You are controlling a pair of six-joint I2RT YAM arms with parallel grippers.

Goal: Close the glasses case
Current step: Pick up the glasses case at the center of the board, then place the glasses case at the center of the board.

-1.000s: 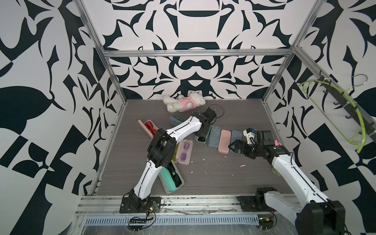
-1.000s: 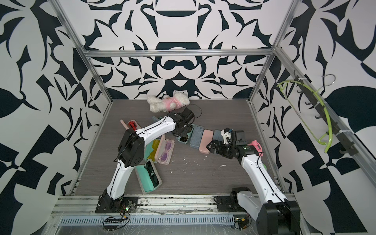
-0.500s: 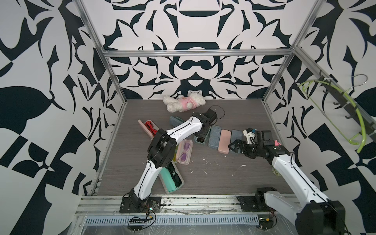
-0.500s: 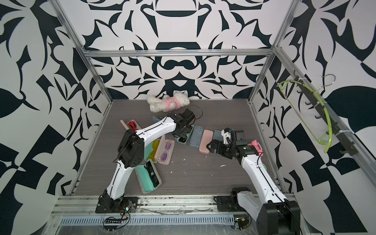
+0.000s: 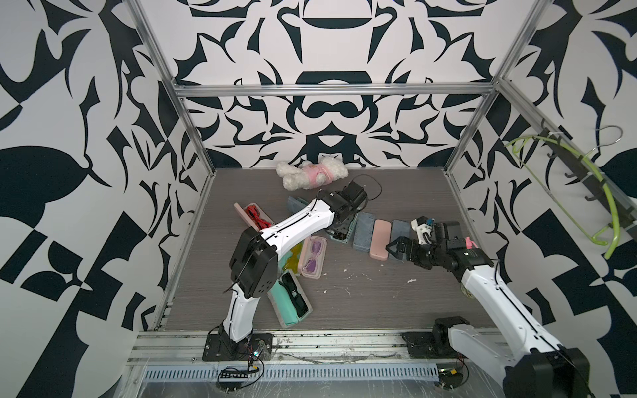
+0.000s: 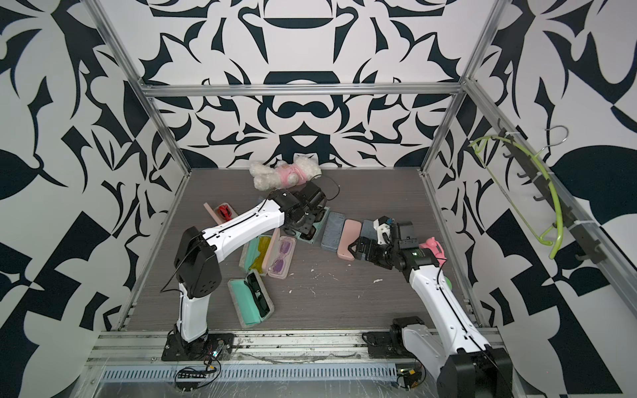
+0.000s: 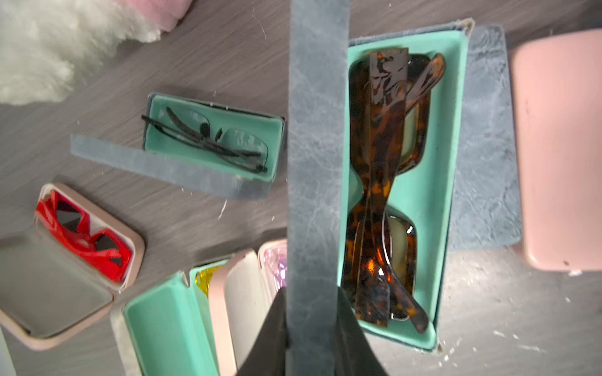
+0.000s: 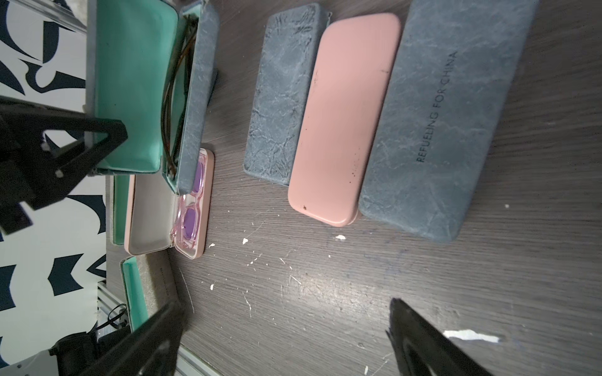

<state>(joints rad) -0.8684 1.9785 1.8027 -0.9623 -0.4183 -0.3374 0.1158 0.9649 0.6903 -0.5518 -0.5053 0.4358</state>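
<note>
Gray wood-grain table (image 5: 379,303) inside black-and-white patterned walls (image 5: 327,120). The left gripper (image 7: 311,302) is pinched tight on the upright lid (image 7: 314,162) of the open case (image 7: 452,195), mid-table beside closed cases (image 5: 379,237), with glasses (image 7: 381,195) inside. The right gripper (image 8: 285,304) gapes wide, holding nothing.

The only words that can be read are "REFUELING FOR CHINA". They are printed in small dark capitals running lengthwise along the lid of the closed grey case (image 8: 446,130), which lies just beside the pink case (image 8: 342,120) on the desk (image 8: 325,293).
</note>
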